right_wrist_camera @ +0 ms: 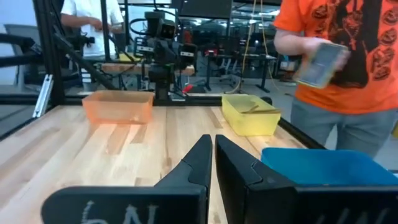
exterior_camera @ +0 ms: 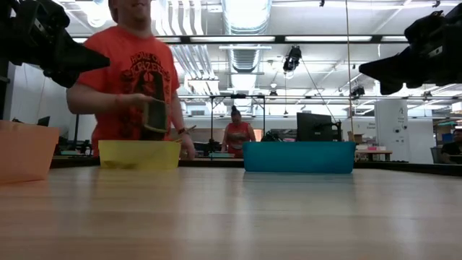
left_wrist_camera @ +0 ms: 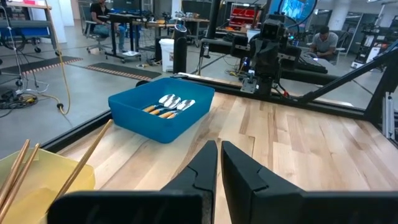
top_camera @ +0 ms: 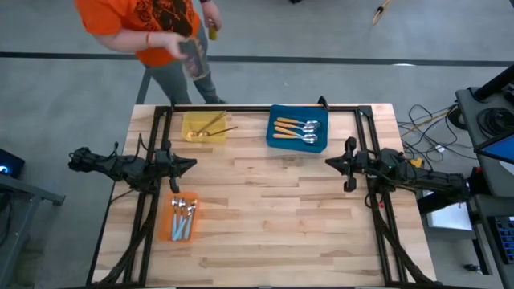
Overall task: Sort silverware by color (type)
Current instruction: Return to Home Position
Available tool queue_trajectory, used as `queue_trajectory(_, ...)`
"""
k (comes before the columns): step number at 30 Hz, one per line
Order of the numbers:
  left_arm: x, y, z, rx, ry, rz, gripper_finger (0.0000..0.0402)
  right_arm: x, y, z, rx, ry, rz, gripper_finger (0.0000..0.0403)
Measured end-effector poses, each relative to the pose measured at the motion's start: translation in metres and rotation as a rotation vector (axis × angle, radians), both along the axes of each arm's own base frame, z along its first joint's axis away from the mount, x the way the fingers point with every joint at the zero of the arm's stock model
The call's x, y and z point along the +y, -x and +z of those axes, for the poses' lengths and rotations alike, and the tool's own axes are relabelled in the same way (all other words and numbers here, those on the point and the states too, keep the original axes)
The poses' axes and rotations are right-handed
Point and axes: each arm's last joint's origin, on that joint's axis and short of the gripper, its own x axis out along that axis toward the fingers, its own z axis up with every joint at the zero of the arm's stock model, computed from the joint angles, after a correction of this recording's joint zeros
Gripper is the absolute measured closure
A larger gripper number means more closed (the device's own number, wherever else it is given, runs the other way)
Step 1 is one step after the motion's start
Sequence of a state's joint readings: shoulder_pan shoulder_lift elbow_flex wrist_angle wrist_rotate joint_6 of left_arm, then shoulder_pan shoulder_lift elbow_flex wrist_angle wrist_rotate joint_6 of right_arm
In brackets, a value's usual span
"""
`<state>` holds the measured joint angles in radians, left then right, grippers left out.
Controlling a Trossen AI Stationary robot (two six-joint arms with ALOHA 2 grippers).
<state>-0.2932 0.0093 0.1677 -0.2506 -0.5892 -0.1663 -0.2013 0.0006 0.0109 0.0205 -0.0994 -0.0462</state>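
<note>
Silverware (top_camera: 295,131) looks fully binned: gold spoons (top_camera: 210,124) in the yellow tray (top_camera: 189,135), orange-handled spoons (top_camera: 289,124) in the blue tray (top_camera: 273,112), blue-handled spoons (top_camera: 183,218) in the orange tray (top_camera: 165,233). No loose spoons visible on the table (top_camera: 281,209). Left gripper (top_camera: 191,166) hangs over the left side between the yellow and orange trays, fingers together, nothing held. Right gripper (top_camera: 331,163) mirrors it on the right, just in front of the blue tray, also closed and empty. In the low view both sit high off the wood. My read: sorting is done and this is the park/home step. Next move needs no grasp, just settling both arms to rest. A person (top_camera: 144,28) is at the far edge near the yellow tray, so keep the arms clear.
</note>
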Motion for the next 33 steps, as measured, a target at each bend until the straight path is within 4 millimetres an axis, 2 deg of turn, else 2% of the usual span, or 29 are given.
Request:
queue_trajectory(5, 0.000, 0.000, 0.000, -0.002, 0.001, 0.000, 0.0397, 0.004, -0.001, -0.001, 0.028, 0.117, -0.025, 0.0390)
queue_trajectory(8, 0.000, 0.000, 0.000, -0.003, 0.001, 0.001, 0.0397, 0.009, -0.001, -0.001, 0.033, 0.206, 0.019, 0.0390)
queue_trajectory(14, 0.000, 0.000, 0.000, -0.003, 0.001, 0.001, 0.0397, 0.012, -0.001, -0.001, 0.033, 0.248, 0.050, 0.0390)
queue_trajectory(23, 0.000, 0.000, 0.000, -0.003, 0.000, 0.004, 0.0397, 0.012, -0.001, -0.002, 0.022, 0.101, 0.051, 0.0390)
queue_trajectory(33, 0.000, 0.000, 0.000, -0.003, 0.001, 0.004, 0.0397, 0.011, -0.003, -0.003, 0.041, 0.078, 0.048, 0.0390)
